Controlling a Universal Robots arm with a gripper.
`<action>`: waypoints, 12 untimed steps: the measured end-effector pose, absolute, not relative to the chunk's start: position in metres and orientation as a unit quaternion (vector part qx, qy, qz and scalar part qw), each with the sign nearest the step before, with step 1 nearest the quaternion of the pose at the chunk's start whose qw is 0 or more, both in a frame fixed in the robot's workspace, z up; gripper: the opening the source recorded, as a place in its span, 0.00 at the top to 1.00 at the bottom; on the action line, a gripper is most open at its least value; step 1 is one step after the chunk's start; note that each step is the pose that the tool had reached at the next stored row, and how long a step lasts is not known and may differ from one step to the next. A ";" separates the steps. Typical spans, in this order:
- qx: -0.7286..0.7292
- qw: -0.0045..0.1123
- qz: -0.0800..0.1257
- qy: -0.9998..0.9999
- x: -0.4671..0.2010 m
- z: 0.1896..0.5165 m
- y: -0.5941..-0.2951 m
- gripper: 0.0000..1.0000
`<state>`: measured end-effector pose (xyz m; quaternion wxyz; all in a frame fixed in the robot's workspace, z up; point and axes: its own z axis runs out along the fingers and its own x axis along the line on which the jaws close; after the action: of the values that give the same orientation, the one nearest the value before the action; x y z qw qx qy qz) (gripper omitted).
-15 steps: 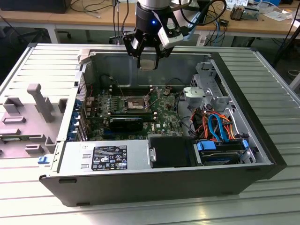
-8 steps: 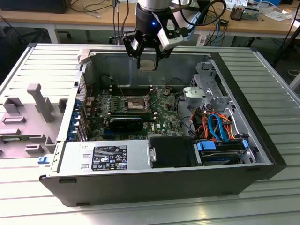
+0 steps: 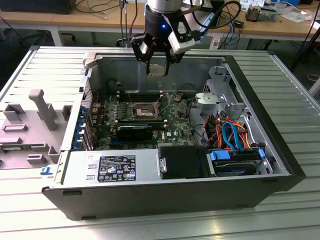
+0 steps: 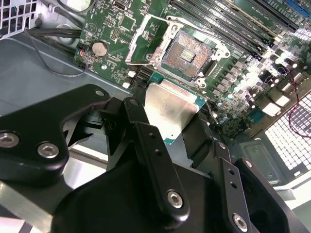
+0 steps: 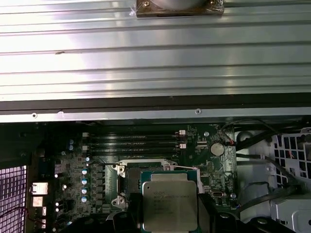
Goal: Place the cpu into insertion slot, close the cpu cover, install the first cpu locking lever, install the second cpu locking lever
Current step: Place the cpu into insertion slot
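My gripper [image 3: 157, 64] hangs over the open computer case, shut on the cpu [image 3: 157, 69], a flat square chip with a dull silver top. In the second wrist view the cpu [image 4: 171, 108] sits between the black fingers [image 4: 141, 124], tilted, a short way above the green board. The insertion slot [image 4: 187, 48] lies bare beyond it, dark centre showing, with the cpu cover [image 4: 145, 40] swung up beside it. In the exterior view the insertion slot [image 3: 144, 109] lies below and toward the front of the gripper. In the first wrist view the cpu [image 5: 170, 201] hides part of the slot [image 5: 127, 177].
Long black memory slots [image 4: 233, 24] run beside the socket. A black block [image 3: 135, 132] lies on the board in front of it. Orange and blue cables [image 3: 230, 132], a drive [image 3: 235, 162] and the power supply [image 3: 115, 167] fill the case front. Grey fixtures [image 3: 42, 107] stand outside.
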<state>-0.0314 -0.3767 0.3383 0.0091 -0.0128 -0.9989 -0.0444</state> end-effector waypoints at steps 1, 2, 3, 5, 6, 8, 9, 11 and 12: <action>-0.013 0.009 -0.044 -0.999 -0.031 0.338 -0.377 0.46; -0.013 0.009 -0.044 -0.999 -0.031 0.338 -0.377 0.46; -0.013 0.009 -0.044 -0.999 -0.031 0.338 -0.377 0.46; -0.013 0.009 -0.044 -0.999 -0.031 0.337 -0.377 0.46; -0.013 0.009 -0.044 -0.999 -0.031 0.337 -0.377 0.46; -0.013 0.009 -0.044 -0.999 -0.031 0.337 -0.377 0.46; -0.013 0.009 -0.044 -0.999 -0.031 0.337 -0.377 0.46; -0.013 0.009 -0.044 -0.999 -0.031 0.336 -0.377 0.46; -0.013 0.009 -0.044 -0.999 -0.031 0.336 -0.377 0.46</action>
<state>-0.0314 -0.3767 0.3362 0.0091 -0.0128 -0.9989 -0.0438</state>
